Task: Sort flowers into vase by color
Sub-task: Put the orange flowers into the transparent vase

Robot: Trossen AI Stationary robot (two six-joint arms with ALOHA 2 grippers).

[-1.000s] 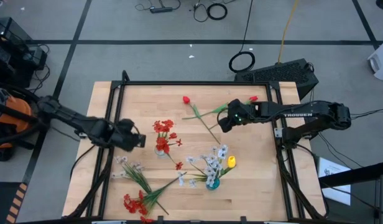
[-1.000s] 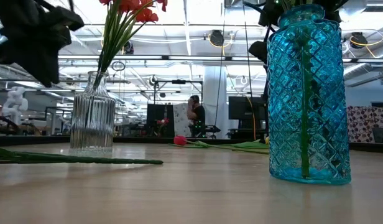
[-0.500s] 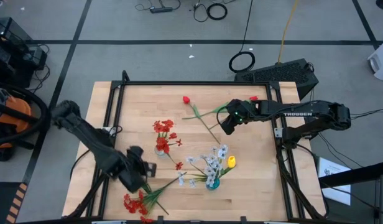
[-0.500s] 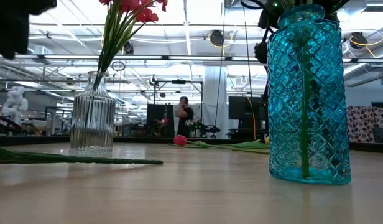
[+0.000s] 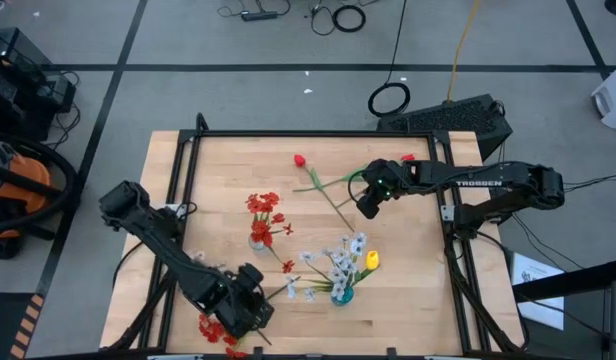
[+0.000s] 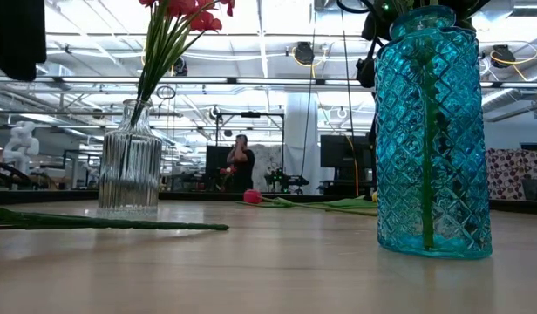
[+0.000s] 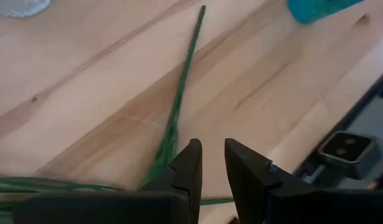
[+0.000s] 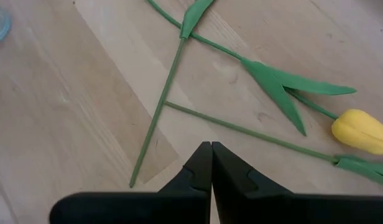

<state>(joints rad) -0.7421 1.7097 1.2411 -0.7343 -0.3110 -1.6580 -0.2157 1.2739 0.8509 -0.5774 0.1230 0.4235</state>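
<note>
Left gripper (image 5: 256, 305) over the loose stems at the near edge of the table (image 5: 408, 300)

Its fingers stand narrowly apart and hold nothing – a green stem (image 7: 179, 99) lies just beyond them. The right gripper (image 5: 366, 203), pressed closed and empty, hangs over the tulips (image 8: 360, 132) lying flat; other flowers stand in the clear vase (image 6: 129, 170) and the blue vase (image 6: 432, 131)

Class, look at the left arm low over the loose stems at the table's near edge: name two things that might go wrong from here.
1. The left hand, fingers slightly apart, sits over bunched stems of the red spray and white spray; it may pinch both colours together.
2. The blue vase stands close by; a lifted long stalk might knock it.
</note>
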